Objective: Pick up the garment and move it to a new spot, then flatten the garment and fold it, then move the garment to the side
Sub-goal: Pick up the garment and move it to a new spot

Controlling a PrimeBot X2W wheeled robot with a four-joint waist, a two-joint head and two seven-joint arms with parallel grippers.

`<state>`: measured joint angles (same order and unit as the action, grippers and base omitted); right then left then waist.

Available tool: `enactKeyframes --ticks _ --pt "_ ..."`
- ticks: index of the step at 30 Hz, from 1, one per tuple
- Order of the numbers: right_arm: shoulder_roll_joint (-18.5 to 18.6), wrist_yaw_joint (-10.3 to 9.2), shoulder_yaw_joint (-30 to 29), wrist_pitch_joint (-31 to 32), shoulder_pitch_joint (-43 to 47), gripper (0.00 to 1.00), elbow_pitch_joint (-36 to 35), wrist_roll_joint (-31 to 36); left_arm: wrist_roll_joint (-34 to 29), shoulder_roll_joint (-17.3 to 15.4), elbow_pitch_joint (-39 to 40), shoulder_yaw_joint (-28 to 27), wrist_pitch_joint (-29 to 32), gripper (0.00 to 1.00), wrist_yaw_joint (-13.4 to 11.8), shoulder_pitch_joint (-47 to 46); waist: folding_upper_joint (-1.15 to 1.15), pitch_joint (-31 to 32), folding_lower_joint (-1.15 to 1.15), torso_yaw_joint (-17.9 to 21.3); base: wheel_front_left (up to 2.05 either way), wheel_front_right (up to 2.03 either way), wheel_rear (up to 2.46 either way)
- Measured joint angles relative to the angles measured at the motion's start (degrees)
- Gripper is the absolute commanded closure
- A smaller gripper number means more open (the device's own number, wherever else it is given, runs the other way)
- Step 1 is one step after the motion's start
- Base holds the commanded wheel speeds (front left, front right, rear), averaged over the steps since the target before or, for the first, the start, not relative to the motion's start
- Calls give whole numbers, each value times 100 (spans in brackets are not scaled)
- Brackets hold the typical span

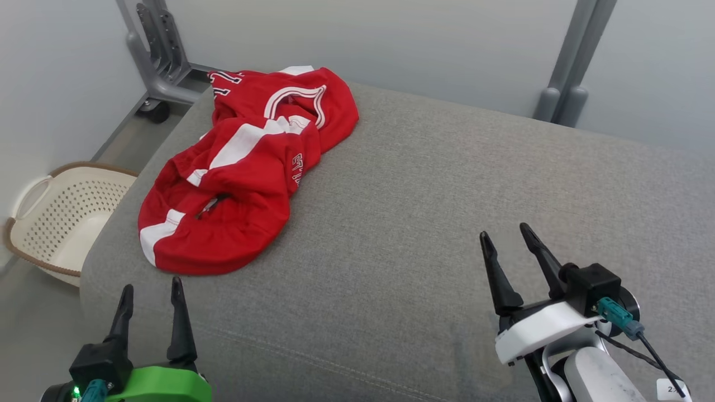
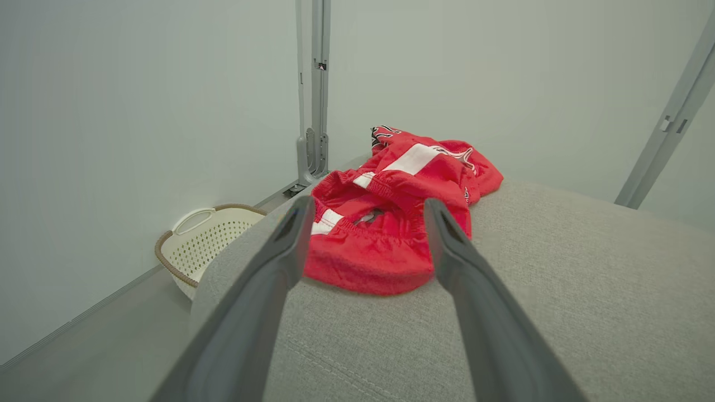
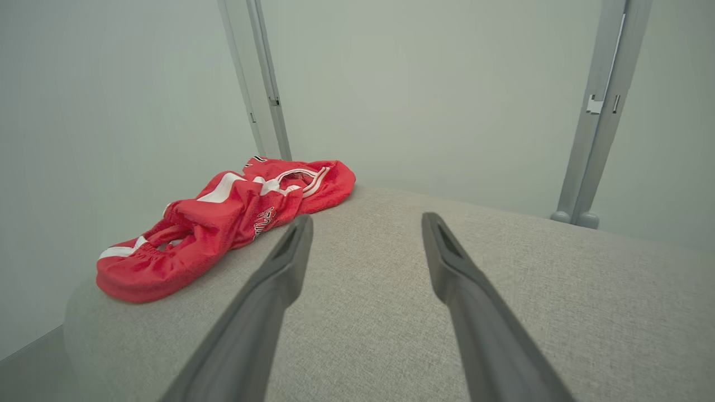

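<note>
The garment [image 1: 246,167] is a red jersey with white stripes, crumpled in a heap at the far left of a grey cushioned surface [image 1: 435,195]. My left gripper [image 1: 152,290] hovers open just short of the heap's near edge, nothing between its fingers. In the left wrist view the garment [image 2: 391,223] lies straight ahead past the open left gripper [image 2: 370,209]. My right gripper [image 1: 505,234] stands open over bare fabric at the lower right, far from the jersey. The right wrist view has the garment [image 3: 223,223] off to the left of the open right gripper [image 3: 366,220].
A cream perforated laundry basket [image 1: 61,215] sits on the floor left of the cushion, below its edge. Grey metal frame posts [image 1: 162,61] stand behind the cushion at the back left and another [image 1: 570,72] at the back right, against pale walls.
</note>
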<state>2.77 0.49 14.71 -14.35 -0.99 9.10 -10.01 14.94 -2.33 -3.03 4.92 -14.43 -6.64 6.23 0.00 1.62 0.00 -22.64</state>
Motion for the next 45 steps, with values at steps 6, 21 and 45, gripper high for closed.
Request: enactKeyframes --ticks 6,21,45 --pt "-24 10 90 0 0 0 37 20 1 -15 20 -172 0 0 -1 80 0 -13 0 -160 0 0 0" --pt "110 -2 90 0 -315 0 -141 341 609 -1 -407 -267 0 0 5 -1017 0 -566 0 329 0 0 0" --pt "390 100 37 -9 -1372 0 -567 604 2009 115 -3149 -1636 1194 0 -45 -3784 0 -2297 0 1534 0 0 0"
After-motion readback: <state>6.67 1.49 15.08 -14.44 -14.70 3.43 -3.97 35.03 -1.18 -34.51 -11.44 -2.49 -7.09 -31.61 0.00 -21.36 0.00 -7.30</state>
